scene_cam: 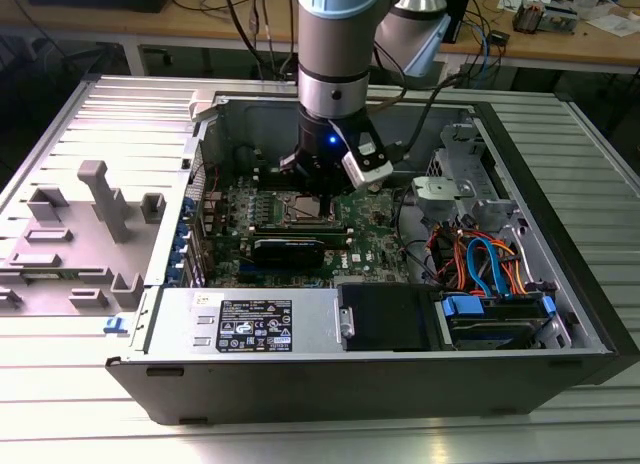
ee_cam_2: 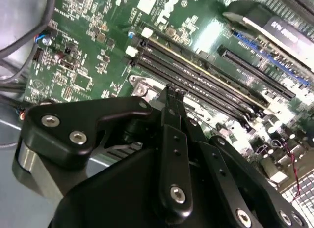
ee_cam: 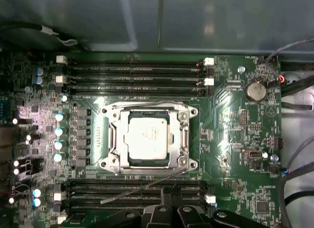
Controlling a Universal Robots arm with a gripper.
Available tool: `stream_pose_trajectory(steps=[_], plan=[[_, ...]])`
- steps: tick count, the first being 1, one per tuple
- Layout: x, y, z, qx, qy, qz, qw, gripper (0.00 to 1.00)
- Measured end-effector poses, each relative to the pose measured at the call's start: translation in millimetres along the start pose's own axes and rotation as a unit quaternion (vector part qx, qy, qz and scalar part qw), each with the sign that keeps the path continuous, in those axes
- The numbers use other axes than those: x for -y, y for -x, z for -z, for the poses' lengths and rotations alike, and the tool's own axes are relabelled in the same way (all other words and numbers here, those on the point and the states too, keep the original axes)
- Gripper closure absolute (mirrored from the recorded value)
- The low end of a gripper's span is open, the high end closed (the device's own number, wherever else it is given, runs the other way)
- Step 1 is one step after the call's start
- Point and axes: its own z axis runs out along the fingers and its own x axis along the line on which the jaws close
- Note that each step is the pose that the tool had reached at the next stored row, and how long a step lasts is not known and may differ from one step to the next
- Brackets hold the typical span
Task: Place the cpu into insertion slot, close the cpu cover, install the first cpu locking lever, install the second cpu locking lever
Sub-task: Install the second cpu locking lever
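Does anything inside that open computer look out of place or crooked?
One thing: in the first wrist view a thin metal lever juts out slantwise from the insertion slot, crossing the memory slots. The cpu sits square under the cpu cover.

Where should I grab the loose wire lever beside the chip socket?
Take the lever near its free end, probably from above, pinching across the thin rod. That end angles out over the memory slots, clear of the socket frame.

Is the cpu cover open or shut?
Shut: the cpu cover lies flat, framing the cpu in the first wrist view.
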Motion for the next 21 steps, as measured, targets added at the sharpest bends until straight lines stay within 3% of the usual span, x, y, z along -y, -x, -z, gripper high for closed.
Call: stream_pose_trajectory(steps=[1, 3, 7, 12, 16, 19, 20, 21], plan=[[2.8, -0.2, 0.1, 0.0001, 0.0161, 0.0, 0.9999, 0.89], [6.0, -0.8, 0.1, 0.0003, 0.0315, -0.001, 0.9995, 0.89], [10.8, -6.4, -0.3, 0.0003, 0.0323, -0.001, 0.9995, 0.89], [14.1, -22.5, -1.0, 0.0003, 0.0332, 0.0, 0.9994, 0.89], [14.7, -32.7, -1.0, 0.0004, 0.0394, -0.001, 0.9992, 0.89], [21.4, -33.6, -1.6, 0.0003, 0.0413, -0.001, 0.9991, 0.89], [25.5, -33.6, -2.1, 0.0004, 0.0475, -0.001, 0.9989, 0.89], [27.5, -33.7, -2.3, 0.0005, 0.0567, -0.001, 0.9984, 0.89]])
